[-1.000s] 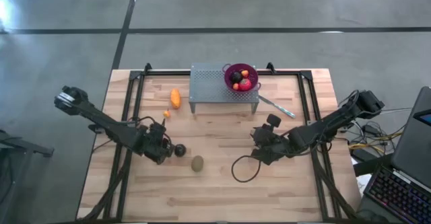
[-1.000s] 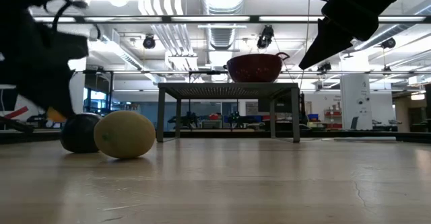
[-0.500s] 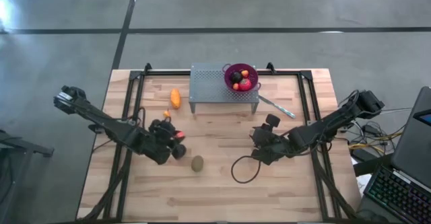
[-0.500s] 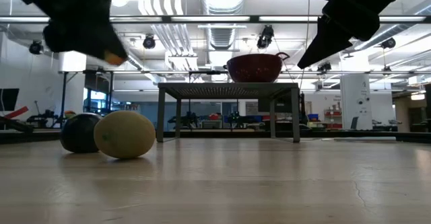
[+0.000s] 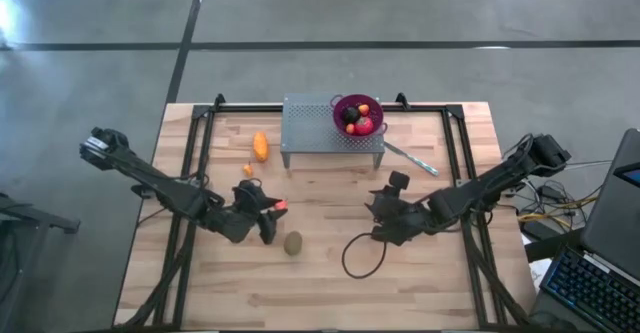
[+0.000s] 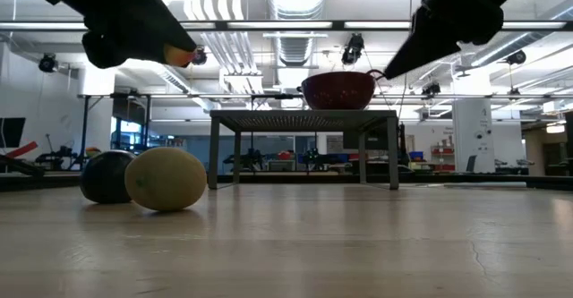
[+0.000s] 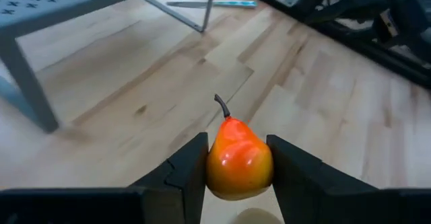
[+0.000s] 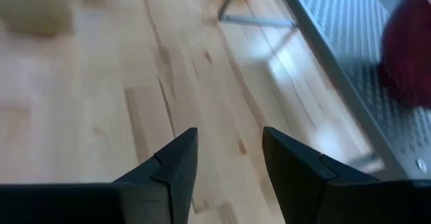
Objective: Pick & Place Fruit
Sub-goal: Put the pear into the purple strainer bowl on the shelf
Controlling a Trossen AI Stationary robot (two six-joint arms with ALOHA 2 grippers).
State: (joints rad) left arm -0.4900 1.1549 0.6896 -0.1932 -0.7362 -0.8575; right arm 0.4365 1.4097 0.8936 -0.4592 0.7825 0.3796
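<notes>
1. We see the left gripper (image 7: 236, 167) raised above the table's left-centre, its 2 fingers (image 7: 190, 173) pressed against the sides of a small red-orange pear (image 7: 239, 162) (stem pointing away from the wrist); in the high view the pear (image 5: 279, 206) shows as a red spot at the gripper's tip.
2. In the low view the left gripper (image 6: 166, 52) hangs well clear of the wooden table (image 6: 358, 244), with an orange bit of the pear showing at its tip.
3. Below it on the table lie a near-black round fruit (image 6: 106, 176) and a brown-green oval fruit (image 6: 166, 179), a little apart, though they overlap in the low view; from above, the oval (image 5: 293, 243) sits just right of the left gripper.
4. The right gripper (image 8: 229, 160) hovers over bare wood right of centre, its fingers parted with nothing between them.
5. Farther back, an elongated orange fruit (image 5: 261, 146) and a small orange ball (image 5: 248, 169) lie left of a grey perforated stand (image 5: 310, 128).
6. A purple bowl (image 5: 343, 104) sits on the stand's right end, holding red, orange and dark fruits (image 5: 362, 122) (we cannot count them exactly).
7. A thin silver utensil (image 5: 410, 158) lies on the table just right of the stand.
</notes>
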